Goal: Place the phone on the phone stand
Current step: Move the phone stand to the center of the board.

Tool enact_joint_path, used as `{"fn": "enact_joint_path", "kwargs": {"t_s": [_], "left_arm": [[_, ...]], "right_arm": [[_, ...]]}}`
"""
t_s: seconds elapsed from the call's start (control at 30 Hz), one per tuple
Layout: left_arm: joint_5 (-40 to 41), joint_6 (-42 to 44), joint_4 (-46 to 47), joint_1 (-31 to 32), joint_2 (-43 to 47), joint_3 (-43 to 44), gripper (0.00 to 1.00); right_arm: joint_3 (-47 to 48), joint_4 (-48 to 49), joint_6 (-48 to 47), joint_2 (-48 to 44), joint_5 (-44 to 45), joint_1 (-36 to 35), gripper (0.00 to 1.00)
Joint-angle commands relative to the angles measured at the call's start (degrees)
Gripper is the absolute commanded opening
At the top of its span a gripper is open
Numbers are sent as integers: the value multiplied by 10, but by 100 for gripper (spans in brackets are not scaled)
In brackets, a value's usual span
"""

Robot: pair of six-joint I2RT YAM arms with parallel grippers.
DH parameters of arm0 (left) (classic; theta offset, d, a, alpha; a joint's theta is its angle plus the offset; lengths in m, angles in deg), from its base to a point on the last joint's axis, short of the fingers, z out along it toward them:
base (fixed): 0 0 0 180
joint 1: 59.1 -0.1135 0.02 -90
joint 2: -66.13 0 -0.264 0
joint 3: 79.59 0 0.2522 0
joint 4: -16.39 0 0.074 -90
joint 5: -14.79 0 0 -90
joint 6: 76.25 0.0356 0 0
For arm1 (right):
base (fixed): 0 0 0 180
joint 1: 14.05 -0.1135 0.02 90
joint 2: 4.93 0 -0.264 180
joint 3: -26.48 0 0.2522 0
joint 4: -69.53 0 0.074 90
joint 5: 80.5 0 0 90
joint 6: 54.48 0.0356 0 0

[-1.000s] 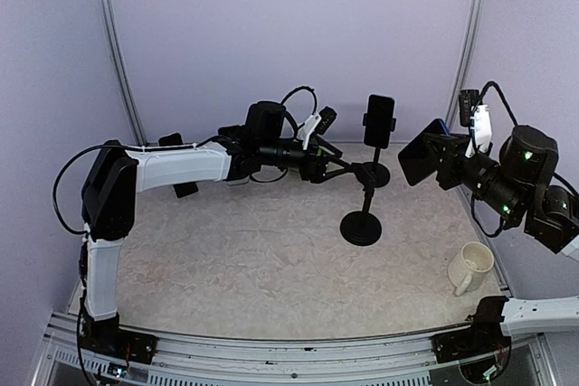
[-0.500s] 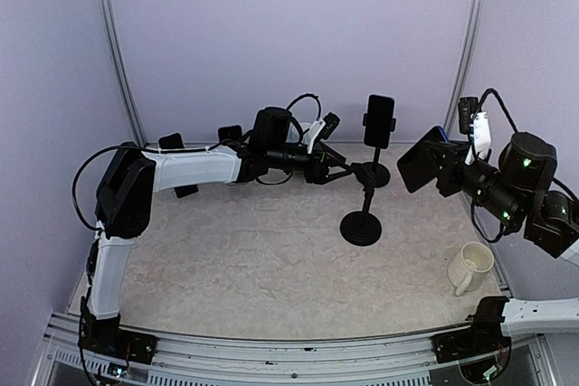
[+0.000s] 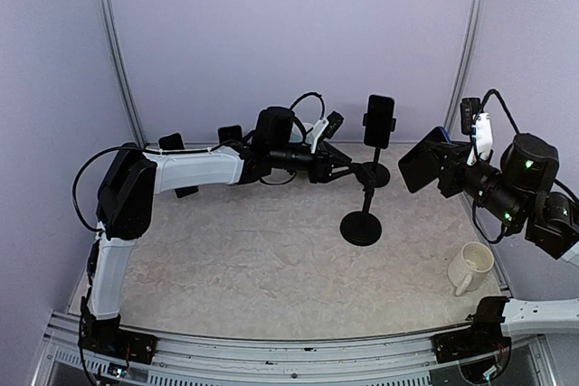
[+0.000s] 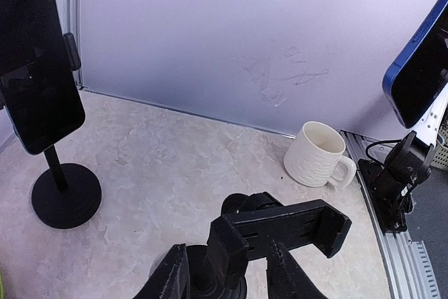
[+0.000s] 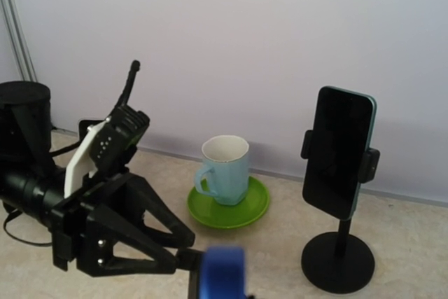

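my right gripper [image 3: 450, 172] clenched on black phone with blue edge [image 3: 419, 158], held in air, well right of stand. my left gripper [image 4: 227, 281] straddles neck of empty black round-based phone stand [image 4: 283, 225], jaws apart, not yet pinching. step in hand: steadying stand. next: clamp neck firm, then bring phone across, seat it square in open cradle.

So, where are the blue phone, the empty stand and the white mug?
blue phone [image 3: 419, 161], top view, on its dark screen.
empty stand [image 3: 361, 228], top view, on its round base.
white mug [image 4: 315, 155], left wrist view, on its side wall.
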Motion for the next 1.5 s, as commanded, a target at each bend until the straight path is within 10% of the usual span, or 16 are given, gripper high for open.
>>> {"fn": "enact_joint_path", "kwargs": {"t_s": [0.0,0.37,0.7,1.47], "left_arm": [[-8,0,11,5,-15,23,35],[-9,5,-11,8,-30,39,31],[-6,5,-14,10,-28,38,0],[225,-48,33,84,109,-122,0]], "right_arm": [[-4,19,1,-17,3,4,0],[-2,19,0,-21,2,4,0],[1,21,-2,-19,1,4,0],[47,49,-33,18,-225,3,0]]}}
